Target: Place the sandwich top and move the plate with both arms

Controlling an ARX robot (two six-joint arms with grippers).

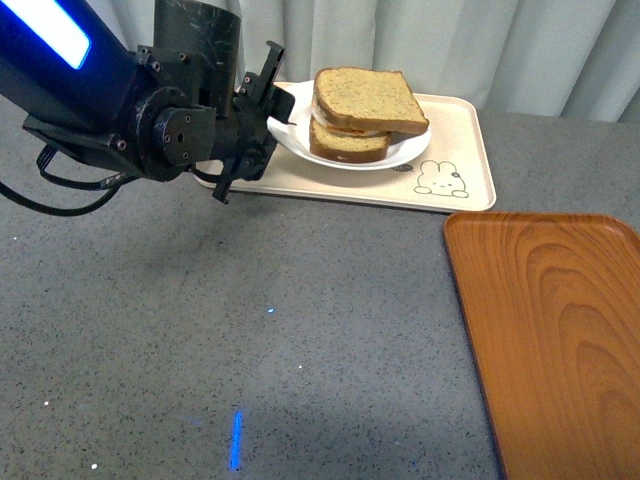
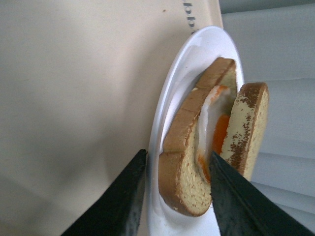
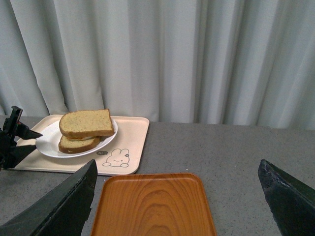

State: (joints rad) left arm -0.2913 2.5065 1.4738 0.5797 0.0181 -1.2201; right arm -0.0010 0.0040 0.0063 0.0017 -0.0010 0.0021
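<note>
The sandwich top [image 1: 365, 98] lies on the egg and lower slice on the white plate [image 1: 410, 152], which sits on the rabbit-print tray [image 1: 460, 150]. My left gripper [image 1: 255, 125] is open at the plate's left rim. In the left wrist view its jaws [image 2: 178, 153] straddle the plate [image 2: 197, 54] edge, one on the tray side, one beside the sandwich top [image 2: 251, 128]. My right gripper [image 3: 177, 162] hangs open and empty, well away from the plate [image 3: 47, 145], and is out of the front view.
An orange wood-grain tray [image 1: 550, 340] lies at the right front of the grey table, right of the beige tray [image 3: 133, 142]. Grey curtains hang behind the table's far edge. The left arm's black body [image 1: 120, 110] rises over the table's left side.
</note>
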